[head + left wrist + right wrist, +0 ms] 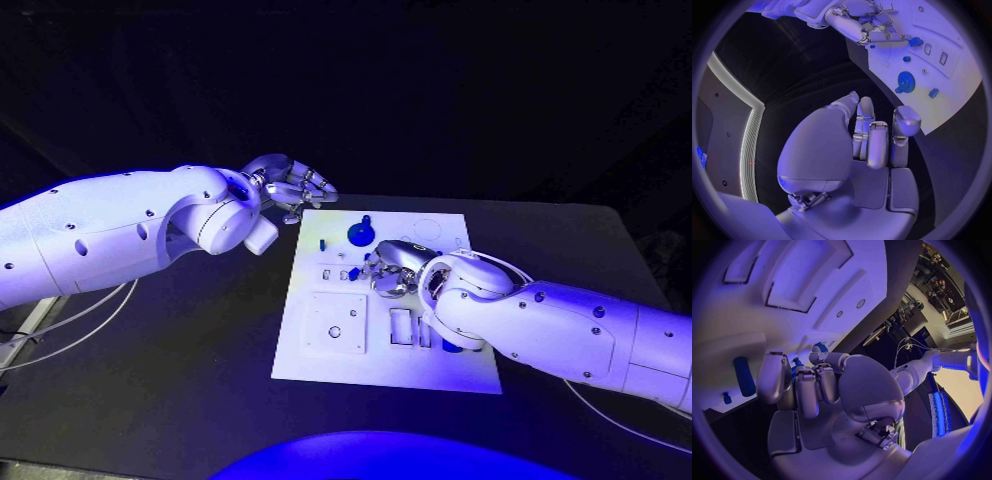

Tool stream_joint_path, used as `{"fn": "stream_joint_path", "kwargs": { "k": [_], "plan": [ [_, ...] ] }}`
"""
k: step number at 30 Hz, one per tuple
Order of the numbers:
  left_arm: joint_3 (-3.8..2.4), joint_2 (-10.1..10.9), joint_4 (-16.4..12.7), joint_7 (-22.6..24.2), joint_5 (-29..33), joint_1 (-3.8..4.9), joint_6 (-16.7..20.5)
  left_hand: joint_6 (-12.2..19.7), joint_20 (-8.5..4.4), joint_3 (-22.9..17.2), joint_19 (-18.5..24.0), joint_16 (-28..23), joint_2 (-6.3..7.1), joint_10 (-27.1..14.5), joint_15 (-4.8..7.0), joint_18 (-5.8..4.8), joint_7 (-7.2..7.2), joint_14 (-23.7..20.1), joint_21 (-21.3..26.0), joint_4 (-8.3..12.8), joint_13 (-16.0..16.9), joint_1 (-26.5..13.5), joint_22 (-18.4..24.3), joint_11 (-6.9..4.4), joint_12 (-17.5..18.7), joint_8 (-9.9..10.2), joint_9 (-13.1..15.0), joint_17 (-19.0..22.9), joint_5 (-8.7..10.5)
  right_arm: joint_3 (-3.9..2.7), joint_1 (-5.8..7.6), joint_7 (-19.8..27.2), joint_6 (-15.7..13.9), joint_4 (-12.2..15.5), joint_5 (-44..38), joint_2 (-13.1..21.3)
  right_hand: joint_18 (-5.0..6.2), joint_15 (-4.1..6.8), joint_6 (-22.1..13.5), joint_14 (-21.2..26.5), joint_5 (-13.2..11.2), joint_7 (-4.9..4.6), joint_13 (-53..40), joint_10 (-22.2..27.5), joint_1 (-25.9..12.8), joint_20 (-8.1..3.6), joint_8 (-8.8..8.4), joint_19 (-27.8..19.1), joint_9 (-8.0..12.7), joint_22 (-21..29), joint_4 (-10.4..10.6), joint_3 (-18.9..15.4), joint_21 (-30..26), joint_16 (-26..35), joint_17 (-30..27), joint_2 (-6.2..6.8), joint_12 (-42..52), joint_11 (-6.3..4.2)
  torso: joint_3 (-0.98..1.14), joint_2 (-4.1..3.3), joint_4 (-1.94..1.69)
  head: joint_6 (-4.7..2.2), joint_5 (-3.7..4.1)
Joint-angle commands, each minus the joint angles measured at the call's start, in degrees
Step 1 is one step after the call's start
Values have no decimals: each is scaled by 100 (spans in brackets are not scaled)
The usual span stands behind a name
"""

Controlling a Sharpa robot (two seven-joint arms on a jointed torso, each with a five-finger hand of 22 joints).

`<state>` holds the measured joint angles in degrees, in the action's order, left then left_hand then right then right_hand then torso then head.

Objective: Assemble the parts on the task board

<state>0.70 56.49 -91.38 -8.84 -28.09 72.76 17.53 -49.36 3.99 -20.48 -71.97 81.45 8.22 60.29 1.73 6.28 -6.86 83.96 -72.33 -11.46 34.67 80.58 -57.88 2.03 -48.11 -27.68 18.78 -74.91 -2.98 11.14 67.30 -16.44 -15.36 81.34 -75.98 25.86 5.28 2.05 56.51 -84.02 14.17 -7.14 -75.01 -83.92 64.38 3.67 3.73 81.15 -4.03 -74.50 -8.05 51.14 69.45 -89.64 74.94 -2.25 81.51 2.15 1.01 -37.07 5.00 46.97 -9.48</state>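
Observation:
The white task board (335,360) lies in the middle of the black table. On it are a blue gear (361,235) near the far end and a small blue part (353,272) at mid-board. My right hand (392,270) hangs low over the board's middle, its fingers curled downward. In the right wrist view the right hand (811,385) has thumb and fingers drawn together, with a bit of a small blue part (796,363) between them. My left hand (293,190) hovers above the table beyond the board's far left corner; its fingers (876,142) are curled in and hold nothing.
The left wrist view shows the board (954,85), the gear (906,80) and several small blue parts. A blue oblong part (744,376) and a small peg (727,398) lie on the board near my right hand. A raised square plate (336,322) sits at the board's left.

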Motion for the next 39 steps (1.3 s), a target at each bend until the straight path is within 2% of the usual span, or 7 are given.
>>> {"fn": "stream_joint_path", "kwargs": {
  "k": [1,21,39],
  "plan": [
    [-4,-6,-8,55,-11,3,-92,-39,30,-53,-8,30,17,-6,-46,23,-29,200,-25,4,-12,41,-12,41,25,65,-31,-599,-1,-1,-4,3,64,-10,-122,-12,-44,5,47,-598,23,-9,-1001,-277,-62,-2,5,-2,8,-9,-31,10,-23,-36,1506,-18,23,-5,2,0,-1,12,-3],
    [-4,11,11,51,-17,4,-111,-39,30,-53,-8,30,17,-6,-46,23,-29,200,-25,4,-12,41,-12,41,25,65,-31,-599,-1,-2,-3,20,-47,-67,-210,-19,-47,2,54,-598,28,-14,-1004,-278,-65,-1,7,3,8,-18,-34,6,-12,-36,1506,-20,27,-1,-6,2,-5,21,-2],
    [-5,27,7,43,-21,6,-113,-39,30,-53,-8,30,17,-6,-46,23,-29,200,-25,4,-12,41,-12,41,25,65,-31,-599,-1,-4,-2,65,-43,-132,-225,-87,-50,-2,61,-598,19,-14,-1008,-281,-68,2,8,8,9,-28,-34,0,-1,-36,1506,-28,33,2,-3,1,-1,37,-6]
  ]
}}
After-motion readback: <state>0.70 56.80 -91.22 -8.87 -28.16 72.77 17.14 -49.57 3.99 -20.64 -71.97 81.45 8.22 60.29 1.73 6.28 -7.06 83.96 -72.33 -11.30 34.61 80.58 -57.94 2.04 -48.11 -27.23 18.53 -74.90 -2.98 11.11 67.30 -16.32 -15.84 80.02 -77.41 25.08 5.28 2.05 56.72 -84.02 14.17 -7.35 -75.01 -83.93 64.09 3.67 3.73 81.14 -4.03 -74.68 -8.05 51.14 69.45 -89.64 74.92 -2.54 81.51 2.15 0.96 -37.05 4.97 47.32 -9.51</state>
